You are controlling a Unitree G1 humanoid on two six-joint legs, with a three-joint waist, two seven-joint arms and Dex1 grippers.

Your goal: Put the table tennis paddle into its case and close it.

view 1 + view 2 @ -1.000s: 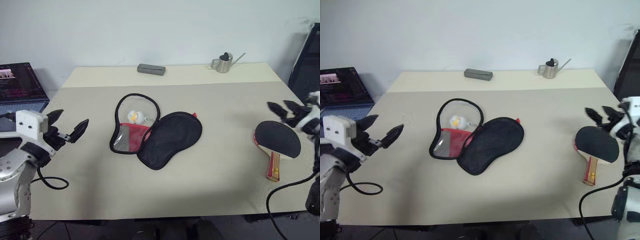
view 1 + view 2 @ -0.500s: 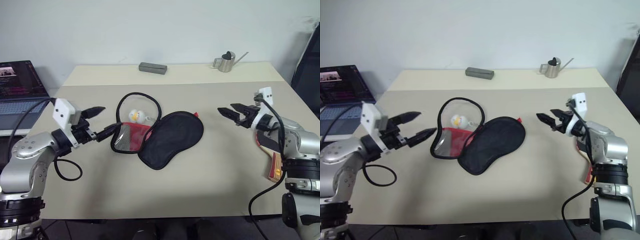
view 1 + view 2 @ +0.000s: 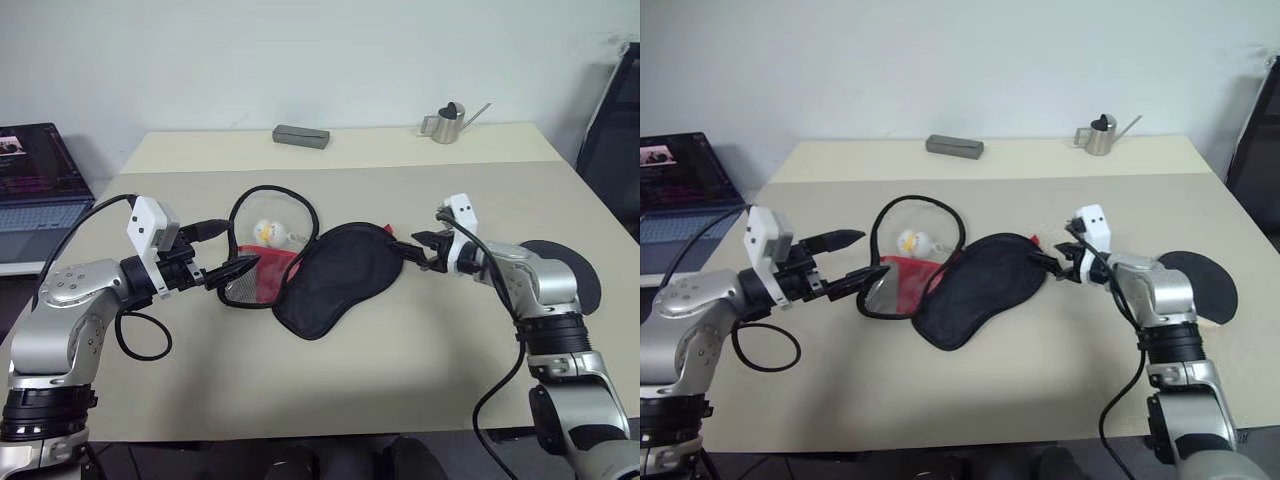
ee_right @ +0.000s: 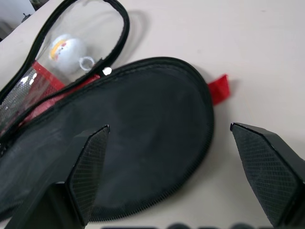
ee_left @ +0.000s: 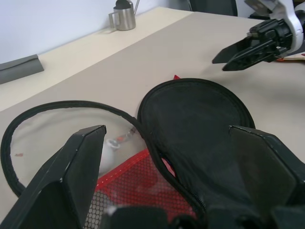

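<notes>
The case (image 3: 340, 278) lies unzipped mid-table, its black flap folded to the right and its clear and red mesh panel (image 3: 256, 276) to the left. A white-yellow duck charm (image 3: 266, 232) rests inside the zip loop. My left gripper (image 3: 240, 246) hangs open at the case's left edge, over the mesh panel. My right gripper (image 3: 412, 251) is open at the flap's right edge, near a red tab (image 4: 218, 88). The table tennis paddle (image 3: 1202, 285) lies black face up on the table's right side, partly hidden behind my right arm.
A grey box (image 3: 302, 137) and a small metal watering can (image 3: 450, 123) stand along the table's far edge. A laptop (image 3: 35, 185) sits beyond the left side, and a black chair (image 3: 615, 130) stands at the right.
Both arms swung inward to the case. The right gripper left its place over the paddle and travelled left to the flap's edge; the left gripper moved right to the mesh panel.
</notes>
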